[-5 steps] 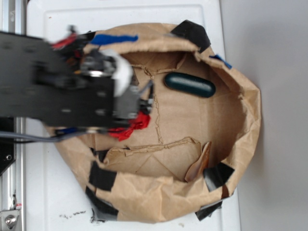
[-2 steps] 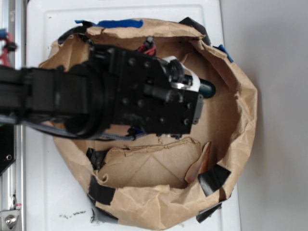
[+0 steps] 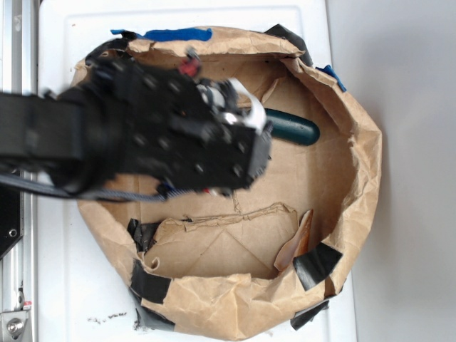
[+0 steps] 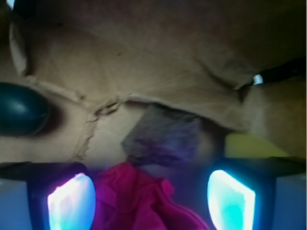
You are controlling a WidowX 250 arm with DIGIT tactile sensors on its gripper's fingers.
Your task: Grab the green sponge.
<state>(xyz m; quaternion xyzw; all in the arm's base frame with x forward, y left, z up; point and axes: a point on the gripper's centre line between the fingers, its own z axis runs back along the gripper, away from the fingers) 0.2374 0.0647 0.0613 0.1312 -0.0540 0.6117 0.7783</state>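
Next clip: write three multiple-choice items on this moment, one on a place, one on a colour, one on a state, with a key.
1. In the wrist view, the red cloth lies:
A. between the fingers
B. on the capsule
C. outside the paper bag

2. The oblong capsule is:
A. white
B. dark green
C. orange

3. The gripper is:
A. shut on the sponge
B. shut on the capsule
C. open, gripping nothing

Key: 1 A, cloth sits between the two lit fingers. 2 B, glossy dark green in both views. 3 C, fingers stand wide apart; the green sponge shows only as a yellow edge at right.
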